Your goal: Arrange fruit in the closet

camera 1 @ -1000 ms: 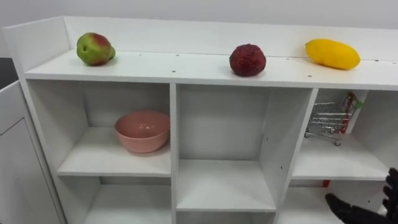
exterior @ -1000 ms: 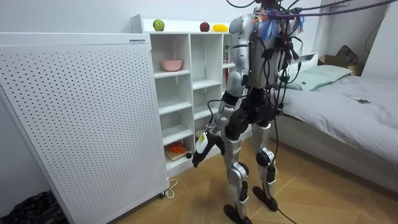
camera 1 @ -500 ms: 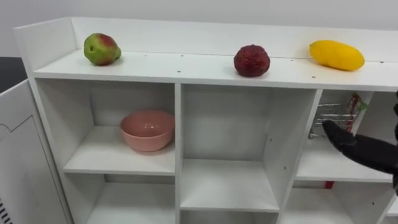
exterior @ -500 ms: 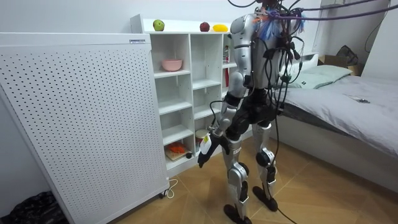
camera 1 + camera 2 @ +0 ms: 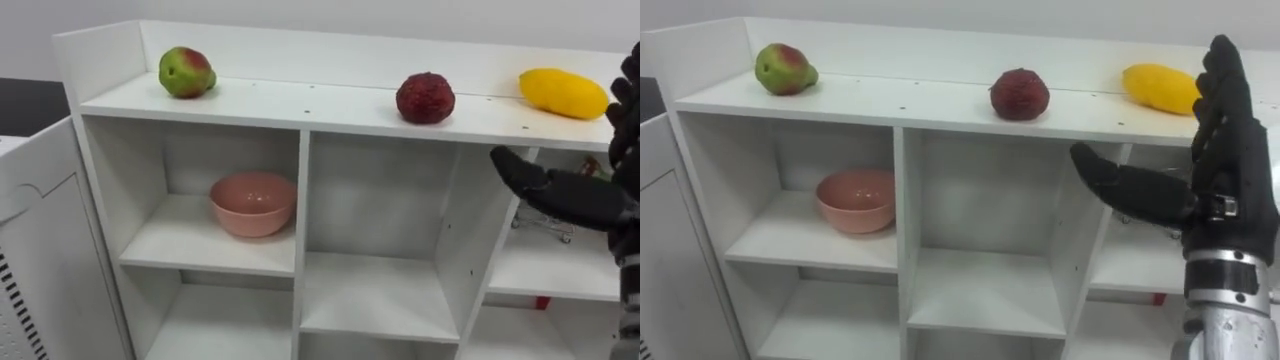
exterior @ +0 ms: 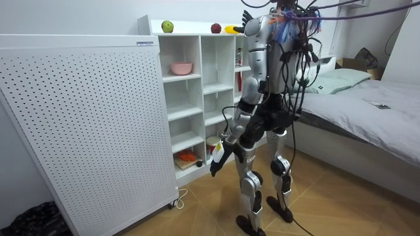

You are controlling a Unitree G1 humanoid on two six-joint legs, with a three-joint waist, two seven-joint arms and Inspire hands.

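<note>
Closet top (image 5: 940, 108) holds green-red fruit (image 5: 782, 68) at left end, dark red fruit (image 5: 1019, 94) mid, mango (image 5: 1158, 87) at right end. Right hand (image 5: 1228, 185) near mango, fingers straight, thumb spread, empty. Best wrap mango's middle before lifting; rounded skin may roll.

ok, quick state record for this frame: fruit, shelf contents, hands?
top shelf: pear left, red fruit middle, mango right
upper left compartment: bowl
upper right compartment: wire cart, partly behind the right hand
right hand: open, holds nothing, up beside the mango
left hand: low at the robot's side, room view
task state: all three fruits on top, none held
</note>
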